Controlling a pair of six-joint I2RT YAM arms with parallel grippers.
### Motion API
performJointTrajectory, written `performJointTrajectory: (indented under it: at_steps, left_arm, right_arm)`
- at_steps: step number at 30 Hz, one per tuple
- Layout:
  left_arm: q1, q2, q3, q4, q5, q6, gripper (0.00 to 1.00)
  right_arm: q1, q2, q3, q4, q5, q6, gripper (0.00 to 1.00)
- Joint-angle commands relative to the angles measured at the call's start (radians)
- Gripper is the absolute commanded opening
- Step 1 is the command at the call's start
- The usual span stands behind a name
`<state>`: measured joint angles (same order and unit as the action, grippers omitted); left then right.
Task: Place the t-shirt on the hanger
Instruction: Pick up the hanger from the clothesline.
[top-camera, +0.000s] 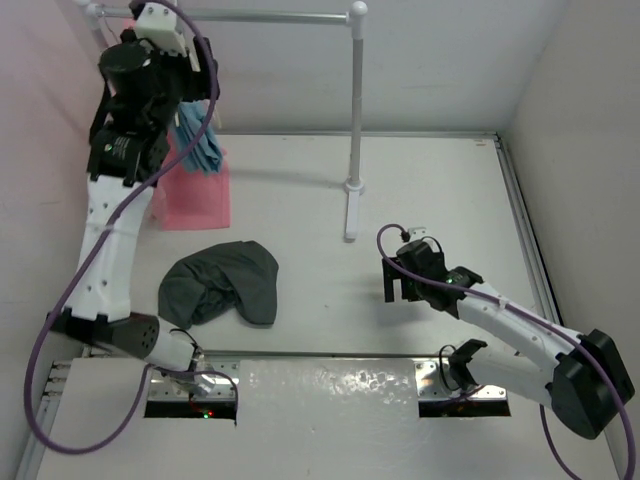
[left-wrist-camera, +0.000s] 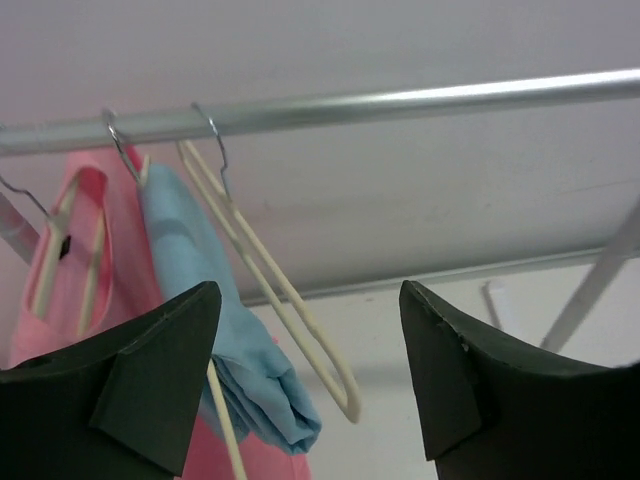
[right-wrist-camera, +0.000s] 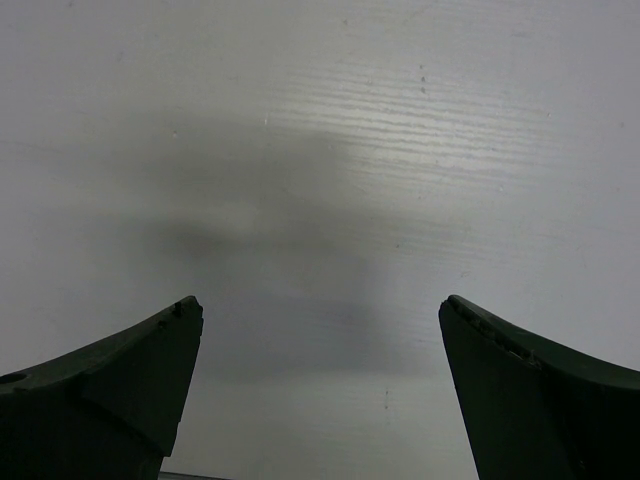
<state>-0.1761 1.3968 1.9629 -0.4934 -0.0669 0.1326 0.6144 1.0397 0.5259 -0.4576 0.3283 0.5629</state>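
The dark charcoal t-shirt (top-camera: 220, 283) lies crumpled on the table left of centre, with neither gripper touching it. The pale beige hanger (left-wrist-camera: 270, 290) hangs empty by its hook from the rail, right of the blue garment. In the top view it is hidden behind my left arm. My left gripper (top-camera: 190, 85) (left-wrist-camera: 310, 340) is raised near the rail, open, with its jaws on either side of the hanger's lower end and short of it. My right gripper (top-camera: 403, 290) (right-wrist-camera: 320, 370) is open and empty, low over bare table right of the shirt.
The grey metal rail (top-camera: 260, 16) (left-wrist-camera: 400, 100) runs along the back on an upright post (top-camera: 354, 120). A pink garment (top-camera: 195, 190) (left-wrist-camera: 60, 280) and a light blue garment (top-camera: 200, 145) (left-wrist-camera: 200, 270) hang on other hangers at the rail's left end. A shiny sheet (top-camera: 330, 390) lies at the near edge.
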Motion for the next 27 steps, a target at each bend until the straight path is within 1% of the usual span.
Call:
performJointTrajectory:
  at_steps: [1, 4, 5, 6, 8, 11, 13, 19, 23, 24, 25, 27]
  left_arm:
    - [-0.005, 0.066, 0.071, 0.046, -0.138, -0.057, 0.75]
    - [-0.005, 0.128, 0.086, 0.029, -0.258, -0.065, 0.8]
    - [-0.005, 0.139, 0.088, 0.024, -0.321, -0.067, 0.81]
    - [-0.005, 0.146, 0.09, 0.026, -0.333, -0.067, 0.86]
    - [-0.005, 0.143, 0.087, 0.035, -0.341, -0.065, 0.89]
    - [-0.006, 0.142, 0.076, 0.045, -0.341, -0.05, 0.92]
    - [-0.006, 0.145, 0.054, 0.05, -0.34, -0.036, 0.92]
    - [-0.006, 0.172, -0.012, 0.07, -0.324, -0.036, 0.88]
    - [-0.005, 0.232, 0.028, 0.072, -0.396, -0.022, 0.88]
    - [-0.005, 0.238, 0.033, 0.072, -0.396, -0.015, 0.86]
    - [-0.005, 0.246, 0.037, 0.073, -0.383, -0.013, 0.8]
    - [-0.005, 0.255, 0.036, 0.075, -0.37, -0.014, 0.75]
  right_arm:
    - [-0.004, 0.002, -0.017, 0.01, -0.015, 0.034, 0.99]
    - [-0.004, 0.0, -0.02, 0.002, -0.017, 0.042, 0.99]
    - [-0.002, 0.0, -0.02, -0.001, -0.018, 0.043, 0.99]
    - [-0.004, -0.006, -0.021, -0.009, -0.018, 0.043, 0.99]
    - [-0.002, -0.015, -0.029, -0.016, -0.012, 0.043, 0.99]
    - [-0.004, -0.036, -0.044, -0.015, -0.002, 0.046, 0.99]
    - [-0.004, -0.044, -0.049, -0.013, 0.005, 0.045, 0.99]
    - [-0.004, -0.035, -0.015, -0.035, 0.028, 0.016, 0.99]
    - [-0.004, -0.032, -0.001, -0.055, 0.035, 0.003, 0.99]
    - [-0.004, -0.033, -0.001, -0.055, 0.038, 0.003, 0.99]
    - [-0.004, -0.038, -0.001, -0.058, 0.044, 0.003, 0.99]
    - [-0.004, -0.041, -0.004, -0.059, 0.051, 0.003, 0.99]
